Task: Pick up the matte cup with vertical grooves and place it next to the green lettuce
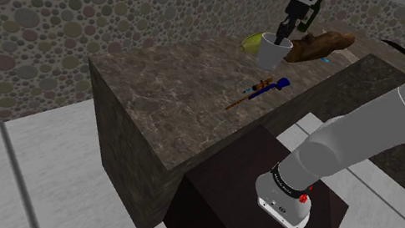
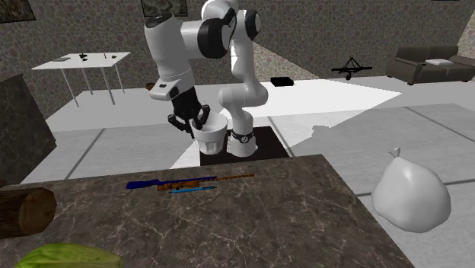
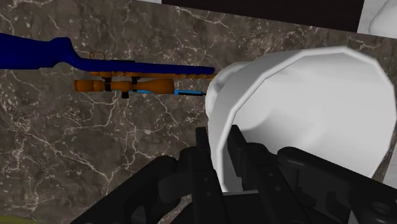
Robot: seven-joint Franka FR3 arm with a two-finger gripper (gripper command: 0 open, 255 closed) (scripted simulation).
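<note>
Over marbled counter [image 1: 159, 110], clamping white cup [image 3: 299, 108] by rim w/ gripper [image 3: 219, 149] (thin hold); may slip if swung fast to lettuce [image 1: 252, 41]

walls [image 1: 31, 13] clad in pebble pattern | floor [image 1: 20, 180] laid with pale grey tiles | counter [image 1: 169, 103] topped in dark veined stone | white table [image 2: 61, 66] and sofa [image 2: 415, 67] set beyond
</note>
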